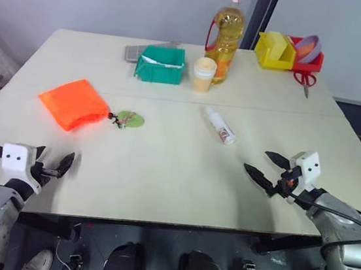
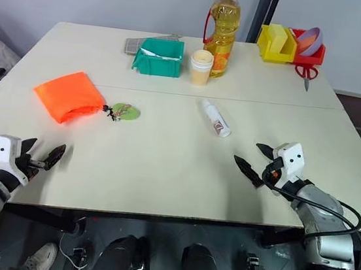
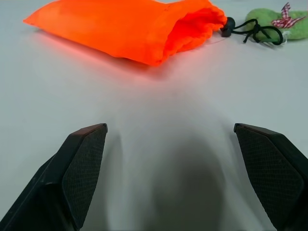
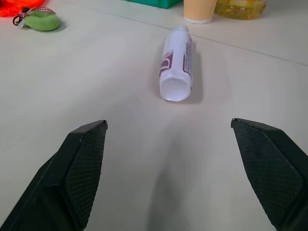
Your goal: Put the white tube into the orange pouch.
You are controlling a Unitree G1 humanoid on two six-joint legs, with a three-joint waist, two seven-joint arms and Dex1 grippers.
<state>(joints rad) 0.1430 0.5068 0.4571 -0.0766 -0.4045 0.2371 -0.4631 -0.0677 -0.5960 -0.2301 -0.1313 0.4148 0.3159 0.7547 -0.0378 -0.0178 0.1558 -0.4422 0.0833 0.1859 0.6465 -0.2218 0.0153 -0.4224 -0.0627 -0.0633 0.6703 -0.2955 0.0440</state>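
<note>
One white tube [image 1: 220, 125] lies on its side on the pale bench [image 1: 163, 172], right of centre, apart from everything else. One orange pouch [image 1: 74, 103] lies flat on the left part of the bench, its gathered mouth towards a dark cord that ends in one round green tag [image 1: 130, 119] just beside it. Along the far edge stand one green box [image 1: 160, 65] with something white inside, one pale paper cup [image 1: 204, 74] just beside one bottle of yellow oil [image 1: 225, 35] with a red cap, and one grey flat object [image 1: 134, 52] behind the box. At the far right corner sit one yellow bin [image 1: 274, 50] and one red bin [image 1: 306, 58] holding a purple bowl [image 1: 309, 48], with one pair of red-handled scissors [image 1: 306, 80] in front. The bench is made of two joined tops; a plain grey wall stands behind. The left gripper [image 1: 52, 164] hovers near the pouch with fingers wide apart and empty; the right gripper [image 1: 265, 170] faces the tube, fingers likewise spread and empty.
</note>
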